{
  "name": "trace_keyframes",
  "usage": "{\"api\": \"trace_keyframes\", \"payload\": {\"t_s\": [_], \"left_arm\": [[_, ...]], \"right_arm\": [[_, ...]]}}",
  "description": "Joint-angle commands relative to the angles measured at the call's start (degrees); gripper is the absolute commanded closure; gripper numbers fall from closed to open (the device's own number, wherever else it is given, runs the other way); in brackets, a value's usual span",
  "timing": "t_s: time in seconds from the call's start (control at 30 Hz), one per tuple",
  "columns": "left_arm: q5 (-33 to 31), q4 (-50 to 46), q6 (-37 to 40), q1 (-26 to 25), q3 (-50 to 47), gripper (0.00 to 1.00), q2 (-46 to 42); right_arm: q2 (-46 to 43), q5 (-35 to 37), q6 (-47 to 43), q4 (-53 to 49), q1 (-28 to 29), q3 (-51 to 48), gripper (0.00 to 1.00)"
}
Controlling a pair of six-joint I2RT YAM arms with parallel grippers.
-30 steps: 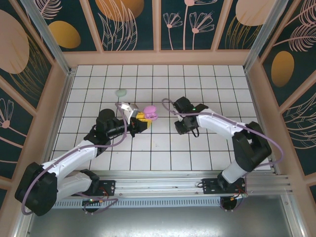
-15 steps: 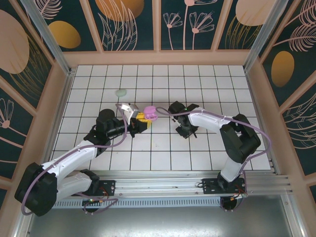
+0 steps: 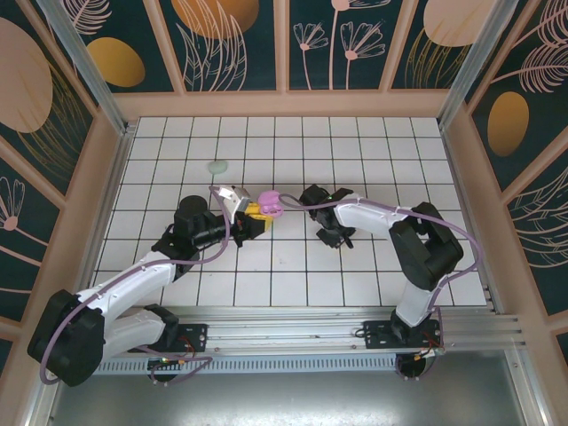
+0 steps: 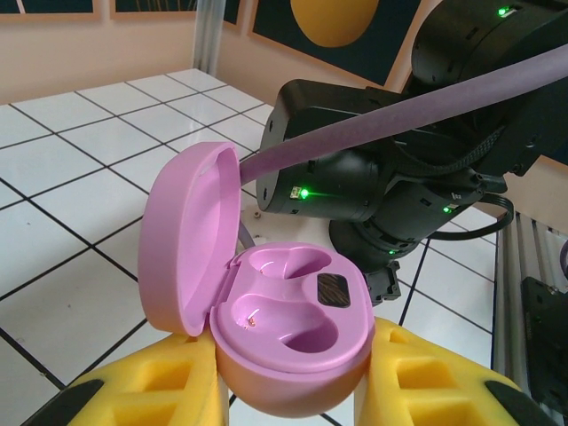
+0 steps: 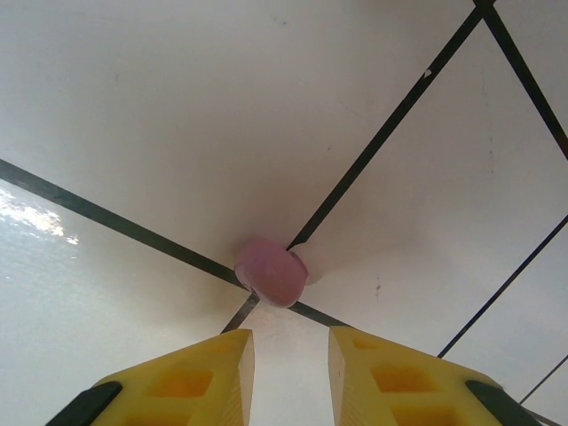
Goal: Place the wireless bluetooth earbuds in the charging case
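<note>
Your left fingers (image 3: 256, 211) hold the open case (image 4: 293, 328) tight. Your right fingers (image 5: 244, 355), half open and empty, hang over a pink bud (image 5: 271, 272) on the bench (image 5: 133, 106). Squeeze off-centre and it may pop away.

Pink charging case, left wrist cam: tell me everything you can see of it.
The charging case is a rounded, glossy pink shell, plastic by the look. Its lid stands hinged open, nearly upright. The base faces up with two sculpted wells, both empty, and a small dark patch beside one. The left gripper clamps the base from both sides in yellow jaws, near the middle of the tiled floor.
</note>
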Motion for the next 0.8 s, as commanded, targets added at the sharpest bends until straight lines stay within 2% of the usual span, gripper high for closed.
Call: {"api": "trace_keyframes", "payload": {"t_s": [0.0,0.77], "left_arm": [[1.11,0.09,1.66,-0.16,0.94,0.93,0.18],[0.72,-1.43,2.42,-0.13,0.76,0.93,-0.51]], "right_arm": [[1.79,0.54,-1.61,0.72,0.71,1.56,0.71],[5.63,-0.65,-2.30,2.60,0.77,3.73,0.73]]}}
